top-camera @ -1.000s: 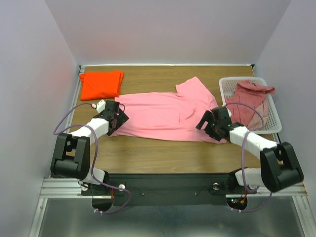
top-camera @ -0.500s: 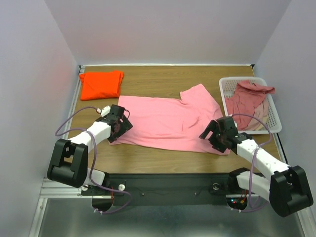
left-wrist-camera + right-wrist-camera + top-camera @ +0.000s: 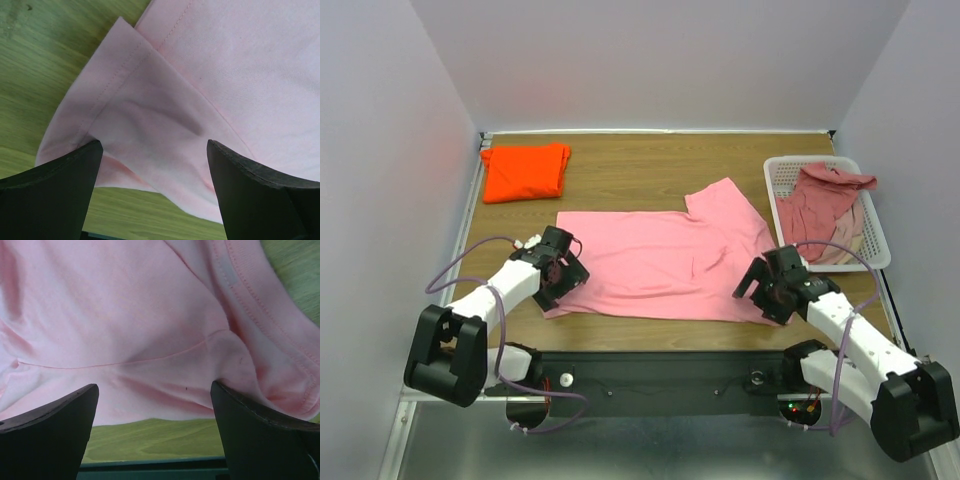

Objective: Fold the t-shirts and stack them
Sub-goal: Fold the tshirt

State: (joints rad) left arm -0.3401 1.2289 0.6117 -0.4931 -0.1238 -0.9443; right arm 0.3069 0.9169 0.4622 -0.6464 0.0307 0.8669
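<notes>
A: Left gripper, right gripper: jaws apart, down on near corners of flat bubblegum-pink cotton tee, spread mid wooden table.
B: Step?
A: Squaring before first fold, likely. Next: pinch near edge, lift evenly.

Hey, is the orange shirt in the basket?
No, the orange shirt lies at the far left, well apart from the basket.

Three tees can be counted: one pink tee, one orange tee, one rose tee; cream cloth beneath may be another. One basket, one table, one left gripper, one right gripper.
</notes>
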